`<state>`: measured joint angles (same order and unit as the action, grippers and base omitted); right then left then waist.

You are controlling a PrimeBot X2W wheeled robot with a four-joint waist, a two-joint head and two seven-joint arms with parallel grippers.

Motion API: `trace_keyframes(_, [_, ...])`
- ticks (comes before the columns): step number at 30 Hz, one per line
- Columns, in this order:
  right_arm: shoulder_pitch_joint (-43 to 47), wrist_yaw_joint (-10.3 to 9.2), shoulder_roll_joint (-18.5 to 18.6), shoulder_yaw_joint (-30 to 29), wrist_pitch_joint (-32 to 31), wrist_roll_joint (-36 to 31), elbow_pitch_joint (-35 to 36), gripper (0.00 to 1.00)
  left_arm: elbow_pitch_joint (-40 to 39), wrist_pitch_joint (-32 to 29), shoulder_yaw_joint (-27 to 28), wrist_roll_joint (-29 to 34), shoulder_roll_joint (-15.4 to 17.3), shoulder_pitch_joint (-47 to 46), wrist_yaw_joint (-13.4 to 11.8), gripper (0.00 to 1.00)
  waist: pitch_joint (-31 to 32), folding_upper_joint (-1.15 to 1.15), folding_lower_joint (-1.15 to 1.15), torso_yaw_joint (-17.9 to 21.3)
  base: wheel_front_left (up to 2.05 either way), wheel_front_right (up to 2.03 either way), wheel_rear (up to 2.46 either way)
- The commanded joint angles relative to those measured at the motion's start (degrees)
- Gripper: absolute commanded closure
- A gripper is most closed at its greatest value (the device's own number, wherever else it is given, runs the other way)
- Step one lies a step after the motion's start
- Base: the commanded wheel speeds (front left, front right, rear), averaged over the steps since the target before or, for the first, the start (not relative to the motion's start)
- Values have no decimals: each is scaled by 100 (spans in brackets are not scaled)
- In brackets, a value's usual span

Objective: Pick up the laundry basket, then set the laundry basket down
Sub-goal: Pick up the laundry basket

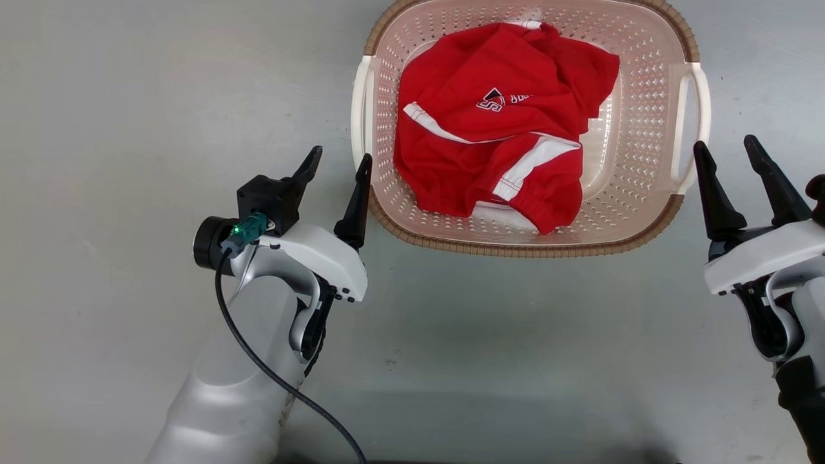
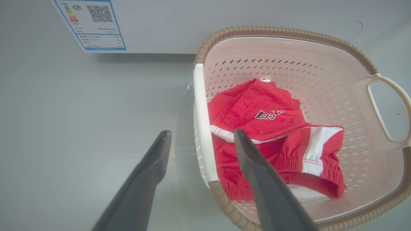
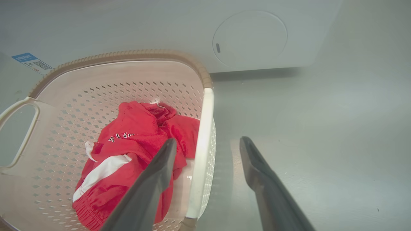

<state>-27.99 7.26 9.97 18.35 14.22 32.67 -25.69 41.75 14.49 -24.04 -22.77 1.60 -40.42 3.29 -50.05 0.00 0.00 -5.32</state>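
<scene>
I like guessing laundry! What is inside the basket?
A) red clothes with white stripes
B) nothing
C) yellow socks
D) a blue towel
A: red clothes with white stripes lie crumpled inside the laundry basket.

The floor [image 1: 97, 193] is a smooth, pale grey sheet with a dull shine, and a few small dark specks [image 1: 391, 357] sit low in the middle of the head view. The laundry basket [image 1: 515, 248] rests directly on it at the upper middle of that view. A white appliance [image 2: 192, 25] with a blue-edged label [image 2: 93, 24] stands on the floor just behind the basket, along the top of the left wrist view.
</scene>
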Motion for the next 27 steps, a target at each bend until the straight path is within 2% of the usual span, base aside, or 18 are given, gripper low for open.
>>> trace_keyframes(1, [114, 23, 60, 105, 78, 36, 52, 0, -39, 51, 91, -24, 128, -14, -30, 0, -13, 0, 0, 11, 0, 0, 0])
trace_keyframes(14, [-144, 23, 40, 76, 78, 37, 10, 0, 282, 51, -15, -31, 128, -411, -25, 0, -250, 0, 0, 41, 0, 0, 0])
trace_keyframes(27, [-562, 23, -97, 386, 78, 366, -300, 0, 744, 51, -47, -16, 128, -700, 95, 0, -380, 0, 0, 115, 0, 0, 0])
